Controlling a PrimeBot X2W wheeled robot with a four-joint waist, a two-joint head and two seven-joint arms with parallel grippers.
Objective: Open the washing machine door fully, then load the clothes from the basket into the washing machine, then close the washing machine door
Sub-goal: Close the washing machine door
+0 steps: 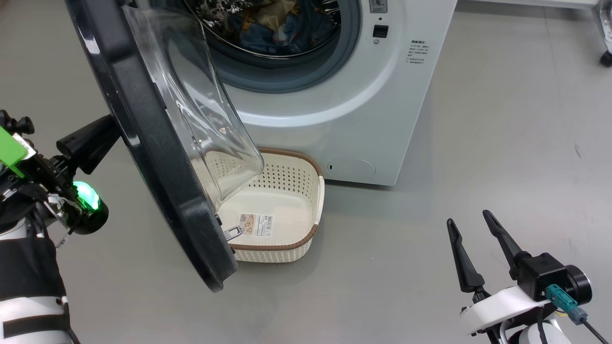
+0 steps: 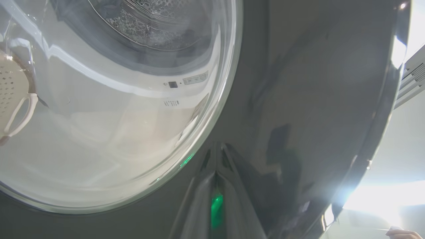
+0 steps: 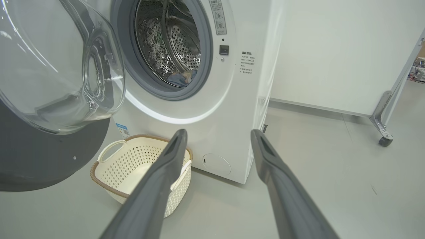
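Holds the right gripper low at the near right, fingers spread to the full and gripping nothing, well apart from everything else. Sets the left gripper, fingers pinched together on nothing, tip-first against the glossy black outer face of the washing machine door. Finds that door swung part-way, its glass bowl hanging over the basket. Sees the basket bare inside apart from a label, on the floor just in front of the washing machine. Spots the clothes farther back, blue with orange-brown print, already in the drum.

Judges loading done and closing in hand. Risks a slip here: shut tips on a slick curved rim, pushing with no grasp, could skate off toward the edge and leave the door ajar. Risks too a weak shove that stops short of the latch. Cannot tell whether any cloth trails over the grey gasket; if so, would foul the seal.
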